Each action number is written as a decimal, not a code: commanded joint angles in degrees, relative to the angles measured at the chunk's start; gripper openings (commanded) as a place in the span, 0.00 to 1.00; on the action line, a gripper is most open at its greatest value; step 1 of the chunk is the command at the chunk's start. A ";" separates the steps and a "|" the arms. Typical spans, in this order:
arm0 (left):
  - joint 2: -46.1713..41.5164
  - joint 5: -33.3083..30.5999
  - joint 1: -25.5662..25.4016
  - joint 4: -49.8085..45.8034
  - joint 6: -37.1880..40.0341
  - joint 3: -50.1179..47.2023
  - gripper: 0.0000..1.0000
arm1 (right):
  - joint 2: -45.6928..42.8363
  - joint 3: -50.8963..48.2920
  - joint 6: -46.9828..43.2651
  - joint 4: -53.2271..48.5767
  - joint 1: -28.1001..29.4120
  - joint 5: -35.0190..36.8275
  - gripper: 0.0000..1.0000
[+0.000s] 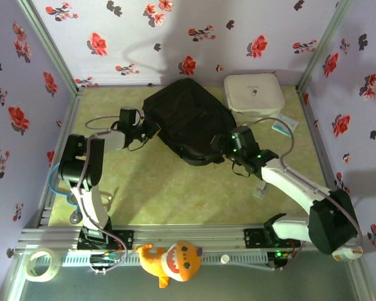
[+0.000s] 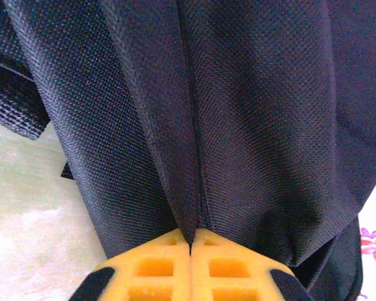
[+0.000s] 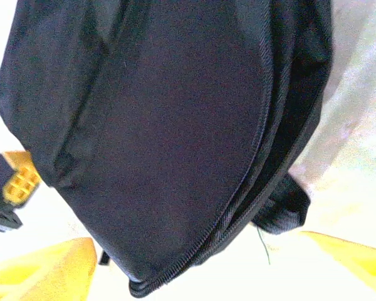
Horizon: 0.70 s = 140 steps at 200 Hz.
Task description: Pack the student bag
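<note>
Toward the counter's far edge lay the student bag (image 1: 188, 119), seemingly closed, so packing looked barely begun. The left end effector (image 2: 191, 241) was clamped on its fabric; the right end effector (image 3: 197, 269) stood apart beside it.

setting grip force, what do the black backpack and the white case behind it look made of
Black backpack: woven cloth, likely synthetic, matte; a fine grid weave shows, and it creases where the left pincer pinches it. White case: smooth, holds a rounded-square shape, maybe a semi-rigid shell; too small to be sure.
</note>
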 commanded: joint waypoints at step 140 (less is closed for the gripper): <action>-23.57 0.42 3.12 -3.27 1.56 -10.16 0.00 | 21.18 17.63 -13.94 -0.57 2.07 1.75 0.52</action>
